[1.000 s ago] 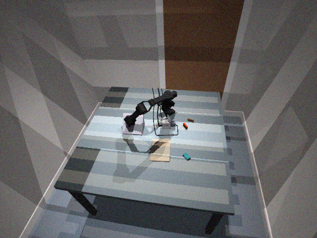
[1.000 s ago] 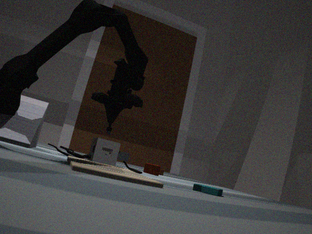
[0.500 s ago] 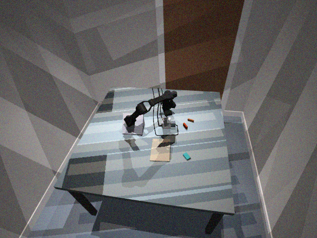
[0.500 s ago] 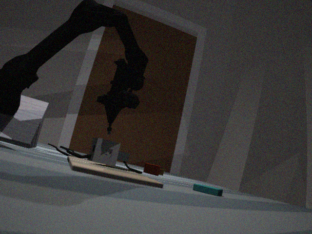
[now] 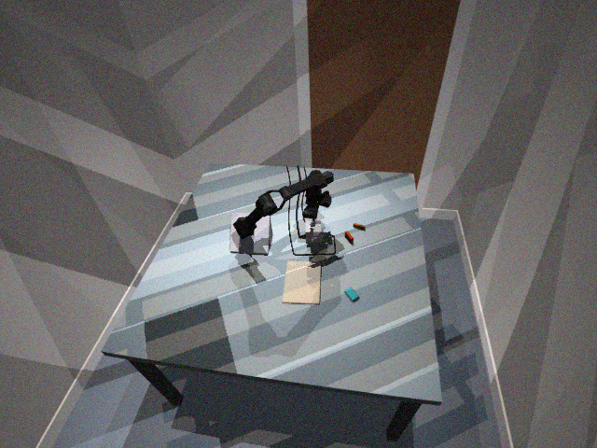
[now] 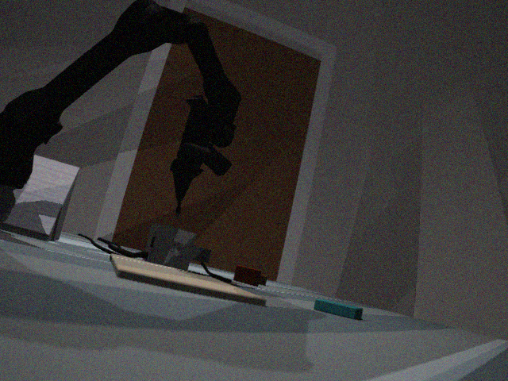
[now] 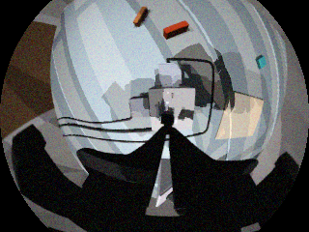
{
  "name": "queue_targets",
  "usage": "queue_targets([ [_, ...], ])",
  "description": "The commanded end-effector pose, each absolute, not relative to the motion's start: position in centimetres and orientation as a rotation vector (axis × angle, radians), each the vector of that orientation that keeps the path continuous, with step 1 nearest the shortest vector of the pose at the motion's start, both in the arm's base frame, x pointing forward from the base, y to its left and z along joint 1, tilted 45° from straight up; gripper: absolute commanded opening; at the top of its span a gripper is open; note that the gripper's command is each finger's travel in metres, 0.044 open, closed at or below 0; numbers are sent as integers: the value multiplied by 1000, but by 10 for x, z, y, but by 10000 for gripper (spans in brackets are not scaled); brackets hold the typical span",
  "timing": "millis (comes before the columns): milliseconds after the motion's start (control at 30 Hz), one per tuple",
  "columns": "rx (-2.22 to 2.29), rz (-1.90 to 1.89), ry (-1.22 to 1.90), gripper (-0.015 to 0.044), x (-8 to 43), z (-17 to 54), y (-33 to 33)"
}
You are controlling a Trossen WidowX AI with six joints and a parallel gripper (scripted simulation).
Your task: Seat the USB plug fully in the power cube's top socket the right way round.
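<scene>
The power cube (image 5: 308, 225) (image 6: 159, 244) (image 7: 185, 98) is a pale block near the middle of the table. My gripper (image 6: 178, 202) (image 7: 167, 130) is shut on the USB plug (image 6: 178, 211) (image 7: 167, 117), a small dark piece at the fingertips. It points down over the cube; in the exterior view a small gap shows between the plug and the cube's top. The wrist view shows the plug in front of the cube's top face, partly covering it. The top socket and which way round the plug faces cannot be made out.
Plugs or adapters (image 7: 169, 73) (image 7: 139, 106) stick out of the cube's sides, with black cables (image 5: 290, 212) (image 7: 212, 92) around it. Nearby lie a red block (image 5: 349, 236) (image 7: 176, 29), an orange block (image 5: 358, 226) (image 7: 140, 15), a teal block (image 5: 352, 294) (image 6: 338, 309) and a tan board (image 5: 301, 284) (image 7: 241, 116).
</scene>
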State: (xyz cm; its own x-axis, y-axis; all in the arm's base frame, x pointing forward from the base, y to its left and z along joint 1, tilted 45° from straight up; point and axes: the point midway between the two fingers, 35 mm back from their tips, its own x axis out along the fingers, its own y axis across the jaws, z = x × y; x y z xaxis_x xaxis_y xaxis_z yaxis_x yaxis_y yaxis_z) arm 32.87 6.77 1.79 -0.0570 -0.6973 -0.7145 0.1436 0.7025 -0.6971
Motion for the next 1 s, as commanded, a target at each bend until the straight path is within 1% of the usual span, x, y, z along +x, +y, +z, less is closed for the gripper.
queue_targets([
  [0, -414, -793, 1440, 0, 329, 18, 68],
  [967, 168, -1260, 1036, 0, 329, 18, 68],
])
